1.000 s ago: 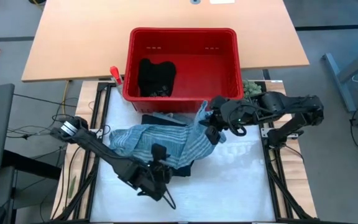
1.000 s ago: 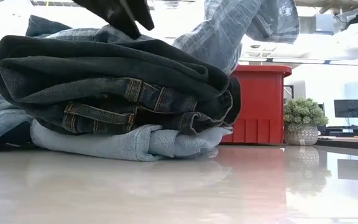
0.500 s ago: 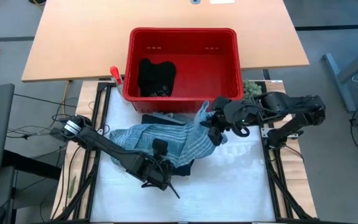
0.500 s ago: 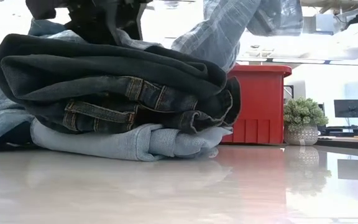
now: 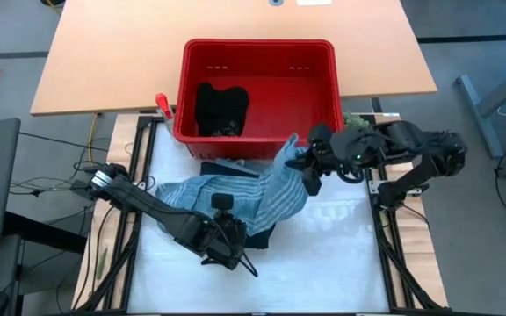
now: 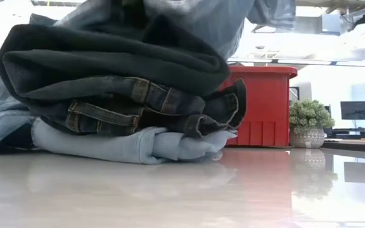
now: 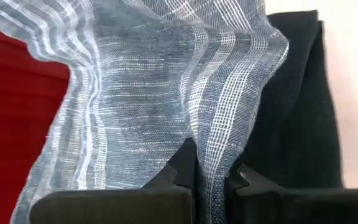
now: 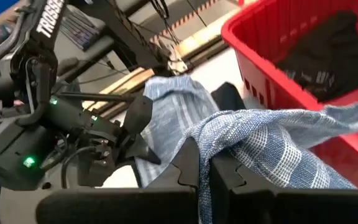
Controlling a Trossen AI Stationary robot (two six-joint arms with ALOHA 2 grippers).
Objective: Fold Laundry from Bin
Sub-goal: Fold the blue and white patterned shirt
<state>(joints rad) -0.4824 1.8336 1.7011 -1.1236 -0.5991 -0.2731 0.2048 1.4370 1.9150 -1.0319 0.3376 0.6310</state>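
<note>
Laundry is heaped at the middle of the white work surface (image 5: 323,272), just at 6 o'clock of the red rectangular plastic bin (image 5: 257,132); uppermost is a blue-white striped woven garment (image 5: 235,197), draped from about 9 o'clock of the heap up to a raised corner at 2 o'clock; beneath it, in the low view, lie a folded dark denim-blue garment (image 6: 138,95) and, touching the table, a light blue-grey folded garment (image 6: 132,145); a black crumpled garment (image 5: 220,108) sits inside the bin at its 9 o'clock side. The left gripper (image 5: 227,233) rests at the heap's 6 o'clock edge, its dark fingers (image 7: 182,168) pressed together on a fold of the striped cloth; a black cloth shows just beside that fold, perhaps the denim, though the wrist view is too close to be sure. The right gripper (image 5: 310,171) hangs at 3 o'clock of the heap, near the bin's front wall, fingers (image 8: 188,165) pinched tight on the lifted striped corner; a small green fuzzy plant (image 6: 308,121) stands beside the bin at 3 o'clock.
</note>
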